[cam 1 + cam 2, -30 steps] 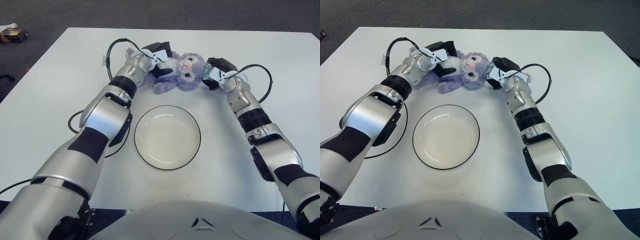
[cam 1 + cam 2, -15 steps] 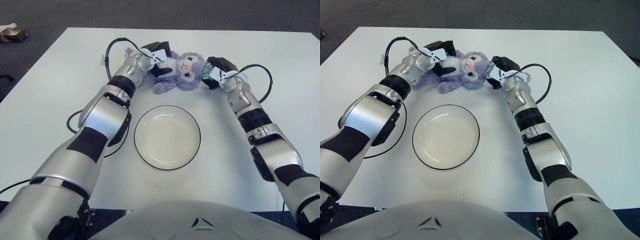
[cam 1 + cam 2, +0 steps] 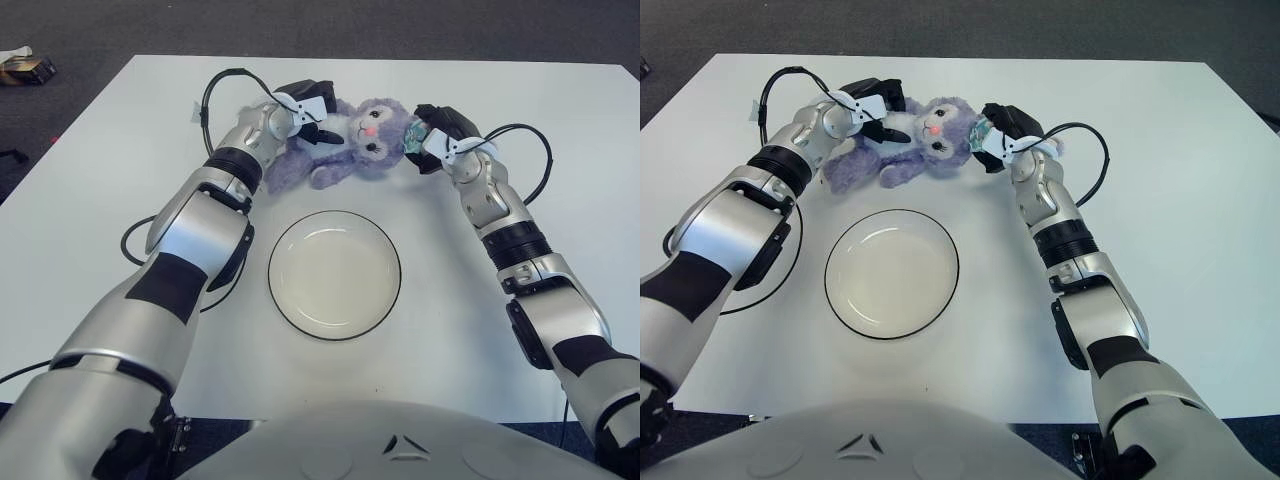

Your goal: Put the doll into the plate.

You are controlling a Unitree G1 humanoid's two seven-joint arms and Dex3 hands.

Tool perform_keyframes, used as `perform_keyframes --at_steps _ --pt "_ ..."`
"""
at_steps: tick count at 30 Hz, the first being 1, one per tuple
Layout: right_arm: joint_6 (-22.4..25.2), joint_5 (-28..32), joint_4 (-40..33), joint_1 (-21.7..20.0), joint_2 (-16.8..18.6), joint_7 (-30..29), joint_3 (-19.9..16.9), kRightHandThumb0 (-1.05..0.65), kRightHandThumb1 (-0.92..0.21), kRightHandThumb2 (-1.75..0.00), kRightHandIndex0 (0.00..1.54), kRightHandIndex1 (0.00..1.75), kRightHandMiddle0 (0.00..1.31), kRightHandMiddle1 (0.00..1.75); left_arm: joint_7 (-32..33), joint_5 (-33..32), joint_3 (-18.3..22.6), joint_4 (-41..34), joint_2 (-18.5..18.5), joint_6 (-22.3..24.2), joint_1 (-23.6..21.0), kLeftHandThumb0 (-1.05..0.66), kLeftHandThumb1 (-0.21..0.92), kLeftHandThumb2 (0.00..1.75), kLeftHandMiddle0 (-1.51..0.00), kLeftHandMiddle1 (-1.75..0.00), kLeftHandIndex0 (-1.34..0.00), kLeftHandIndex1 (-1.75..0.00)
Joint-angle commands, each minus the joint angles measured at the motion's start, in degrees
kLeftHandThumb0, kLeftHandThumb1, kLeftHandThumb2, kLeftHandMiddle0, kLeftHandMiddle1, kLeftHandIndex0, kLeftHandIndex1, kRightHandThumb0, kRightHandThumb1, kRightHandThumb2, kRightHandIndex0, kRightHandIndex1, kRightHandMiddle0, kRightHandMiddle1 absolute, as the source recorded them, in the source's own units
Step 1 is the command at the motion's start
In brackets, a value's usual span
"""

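Two hands bracket the purple plush doll [image 3: 345,145] at the far side of the white table [image 3: 90,200]. The left hand [image 3: 305,105] is closed on the doll's body end at roughly 9 o'clock of the toy; the right hand [image 3: 432,135] is closed against the head end at roughly 3 o'clock. The doll's long axis runs left to right, from 9 to 3 o'clock, with the pink-nosed face turned upward. Whether the doll is clear of the table or in contact with it cannot be determined.

The empty round plate [image 3: 290,300] lies at 6 o'clock from the doll, toward the robot, well apart from it and not touching either hand. Both hands are about equally near the toy, so the transfer is judged to require drawing both toward 6 o'clock together, keeping the doll level over the plate centre
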Motion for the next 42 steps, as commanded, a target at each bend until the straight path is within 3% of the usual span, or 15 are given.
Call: perform_keyframes --at_steps 1,8,9,10,12,13,15,16,18,21,28,42 --pt "1.28 -0.23 -1.95 0.31 -1.82 0.46 -1.39 0.46 -0.33 -1.29 0.59 1.75 0.68 1.75 -0.75 1.50 -1.04 0.41 2.07 0.20 0.82 -0.24 0.92 0.10 -0.86 -1.75 -0.67 -1.75" --pt "1.73 -0.25 -2.48 0.46 -1.88 0.74 -1.35 0.46 -0.33 -1.29 0.59 1.75 0.68 1.75 -0.75 1.52 -1.09 0.35 2.13 0.07 0.85 -0.24 0.92 0.10 -0.85 -1.75 -0.67 -1.75" --pt "1.77 -0.24 -2.44 0.48 -1.94 0.82 -1.38 0.46 -0.33 -1.29 0.59 1.75 0.68 1.75 -2.33 2.01 -1.86 -0.31 3.54 -3.30 1.28 -0.24 0.92 0.10 -0.85 -1.75 -0.67 -1.75" --pt "1.79 -0.22 -2.42 0.49 -1.99 0.87 -1.41 0.46 -0.33 -1.29 0.59 1.75 0.68 1.75 -3.53 2.37 -2.45 -0.81 4.60 -5.82 1.60 -0.31 0.92 0.10 -0.75 -1.61 -0.56 -1.59" --pt "1.83 -0.21 -2.42 0.54 -2.06 0.94 -1.44 0.46 -0.33 -1.29 0.59 1.75 0.68 1.75 -4.75 3.11 -3.43 -1.35 5.84 -8.65 1.89 -0.47 0.92 0.07 -0.55 -1.17 -0.36 -1.10" --pt "1.82 -0.21 -2.40 0.57 -2.08 0.92 -1.44 0.46 -0.33 -1.29 0.59 1.75 0.68 1.75 -5.10 3.95 -4.22 -1.49 6.18 -9.08 1.73 -0.49 0.92 0.06 -0.52 -1.10 -0.33 -1.02" --pt "1.83 -0.21 -2.38 0.64 -2.14 0.88 -1.43 0.46 -0.33 -1.29 0.59 1.75 0.68 1.75 -6.04 5.66 -5.90 -1.89 6.90 -9.94 1.34 -0.52 0.91 0.03 -0.44 -0.75 -0.27 -0.76" --pt "1.86 -0.21 -2.39 0.66 -2.17 0.86 -1.41 0.46 -0.33 -1.29 0.59 1.75 0.68 1.75 -6.70 6.39 -6.64 -2.04 7.20 -10.13 1.08 -0.53 0.90 0.02 -0.43 -0.68 -0.27 -0.71" --pt "1.92 -0.20 -2.41 0.68 -2.20 0.85 -1.37 0.46 -0.33 -1.29 0.59 1.75 0.68 1.75 -7.36 6.94 -7.23 -2.18 7.45 -10.25 0.85 -0.56 0.89 0.01 -0.40 -0.34 -0.27 -0.56" --pt "2.04 -0.20 -2.52 0.71 -2.29 0.89 -1.35 0.46 -0.33 -1.29 0.59 1.75 0.68 1.75 -9.50 7.39 -7.96 -2.48 7.91 -10.29 0.32 -0.62 0.88 0.00 -0.33 -0.12 -0.25 -0.40" --pt "2.07 -0.22 -2.48 0.68 -2.41 0.96 -1.36 0.46 -0.33 -1.29 0.60 1.75 0.69 1.75 -14.18 6.67 -7.73 -3.08 8.55 -10.48 -0.32 -0.75 0.86 0.00 -0.20 -0.01 -0.18 -0.13" --pt "2.34 -0.43 -2.35 0.71 -2.70 0.95 -1.27 0.46 -0.33 -1.29 0.60 1.75 0.69 1.75 -19.64 4.39 -5.74 -5.05 9.27 -10.84 0.13 -0.78 0.84 0.00 -0.12 0.00 -0.14 -0.06"
